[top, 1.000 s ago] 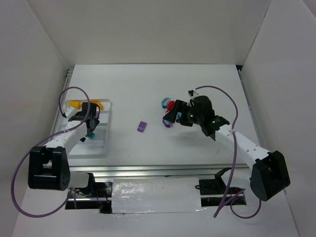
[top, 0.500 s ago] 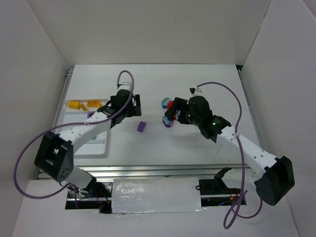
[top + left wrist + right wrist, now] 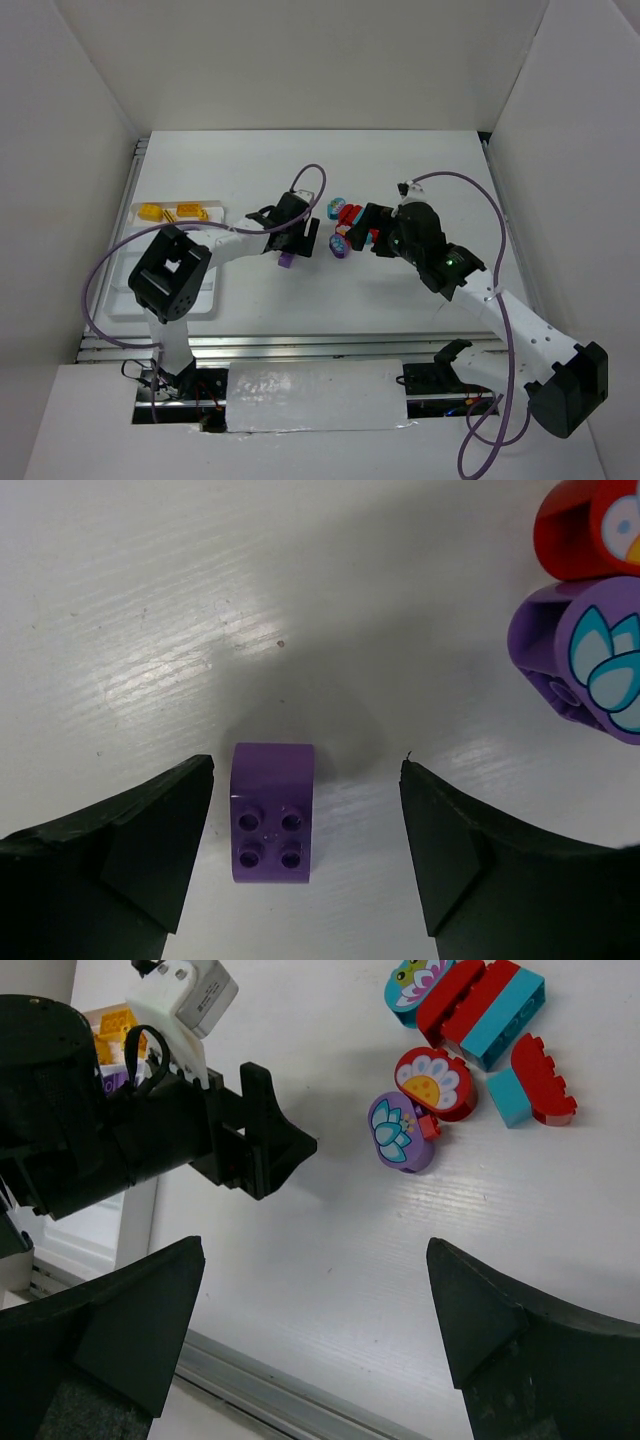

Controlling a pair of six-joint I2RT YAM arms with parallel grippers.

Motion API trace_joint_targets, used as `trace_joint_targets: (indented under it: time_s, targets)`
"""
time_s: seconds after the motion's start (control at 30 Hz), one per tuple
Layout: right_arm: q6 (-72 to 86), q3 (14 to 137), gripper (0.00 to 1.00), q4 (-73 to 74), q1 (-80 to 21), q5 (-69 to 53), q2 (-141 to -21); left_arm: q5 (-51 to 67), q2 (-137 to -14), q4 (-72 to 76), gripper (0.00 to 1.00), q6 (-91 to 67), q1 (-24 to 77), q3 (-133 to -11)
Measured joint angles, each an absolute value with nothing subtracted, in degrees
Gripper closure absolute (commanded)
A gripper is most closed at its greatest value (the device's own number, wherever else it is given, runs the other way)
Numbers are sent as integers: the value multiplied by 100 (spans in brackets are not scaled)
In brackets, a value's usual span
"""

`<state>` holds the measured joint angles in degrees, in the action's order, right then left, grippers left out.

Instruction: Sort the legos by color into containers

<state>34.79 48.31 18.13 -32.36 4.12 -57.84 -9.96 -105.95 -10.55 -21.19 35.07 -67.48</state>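
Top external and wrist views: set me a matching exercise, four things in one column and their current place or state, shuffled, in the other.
Things
1. small purple four-stud plastic brick
2. round purple plastic brick with printed petals
3. yellow-orange plastic bricks
4. right gripper

Place or state
A. open, holding nothing
B. at the far end of the white plastic tray
C. on the table between the left gripper's open fingers
D. against a round red plastic brick

Pairs: 1-C, 2-D, 3-B, 4-A
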Motion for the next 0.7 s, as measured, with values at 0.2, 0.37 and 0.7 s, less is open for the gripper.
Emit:
trace_joint_targets:
  time_s: [0.2,0.37,0.7]
  targets:
    - [3461,4816,0,1809,-3229,357,-5784,-1092,-10680,-1223,54,-2191,3500,-6726]
    - [3459,4816,0,1806,-3225,309,-5787,-1240,-10674,-1341,72,-2292,3500,-6720]
    - [3459,4816,0,1798,-3225,270,-5789,-1743,-10064,-1675,100,-2646,3140,-6403]
